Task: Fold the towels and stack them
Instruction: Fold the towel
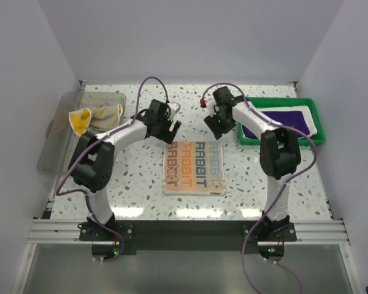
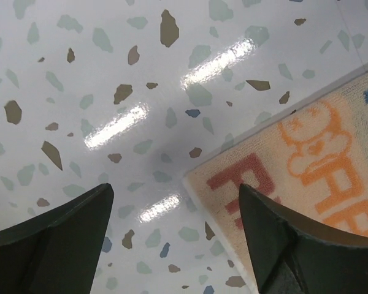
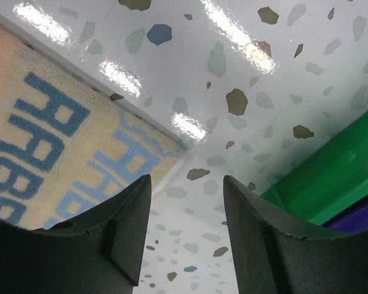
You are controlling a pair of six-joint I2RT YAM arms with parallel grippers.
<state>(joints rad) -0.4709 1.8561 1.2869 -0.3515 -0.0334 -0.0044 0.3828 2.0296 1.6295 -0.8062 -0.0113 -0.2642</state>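
Note:
The pale lettered towel [image 1: 194, 167] lies folded flat on the table's middle, with orange, blue and red block letters facing up. My left gripper [image 1: 170, 127] hovers open just above its far left corner; in the left wrist view that corner of the towel [image 2: 306, 159] sits below the gap between the fingers, with nothing held in the gripper [image 2: 175, 202]. My right gripper [image 1: 216, 125] stands open over the far right corner, and its wrist view shows the towel [image 3: 61, 153] beside the empty gripper [image 3: 187, 184]. A purple towel [image 1: 282, 119] lies flat in the green tray [image 1: 319, 125].
A clear plastic bin [image 1: 55, 141] at the far left holds a crumpled yellow and pale cloth [image 1: 95, 116]. The green tray's wall [image 3: 331, 177] stands close on the right of my right gripper. White walls enclose the speckled table [image 1: 141, 177].

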